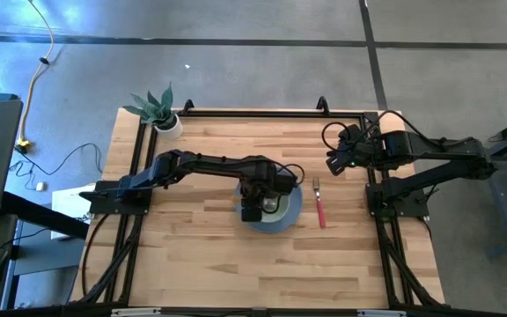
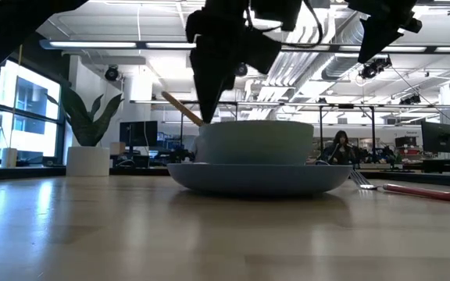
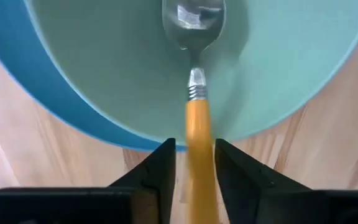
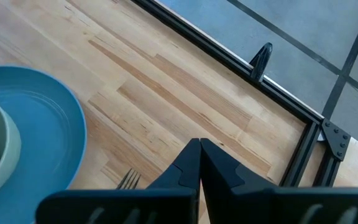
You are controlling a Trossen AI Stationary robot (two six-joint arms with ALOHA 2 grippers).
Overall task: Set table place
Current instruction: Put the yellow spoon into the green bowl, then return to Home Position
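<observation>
A pale green bowl point(image 1: 277, 208) point(image 2: 256, 142) stands on a blue plate point(image 1: 295, 214) point(image 2: 260, 176) at the middle of the table point(image 1: 201, 260). A spoon point(image 3: 194, 93) lies in the bowl, its metal scoop on the bowl's floor. Its orange handle point(image 2: 182, 108) leans out over the bowl's rim. My left gripper point(image 3: 194, 168) point(image 1: 252, 210) points down over the rim, slightly open, one finger on each side of the handle. My right gripper point(image 4: 199, 163) point(image 1: 336, 159) hangs shut over the far right of the table and holds nothing. My left gripper comes from above, pointing down, its fingers point(image 3: 164, 168) across the spoon's orange handle point(image 3: 197, 140). A narrow gap shows between one finger and the handle. Whether the other finger touches the handle, I cannot tell. The spoon rests in the bowl.
A fork with a pink handle point(image 1: 319, 203) point(image 2: 416, 190) lies on the table just right of the plate. A potted plant point(image 1: 160, 113) stands at the far left corner. Bare wood lies near the front edge and to the left of the plate.
</observation>
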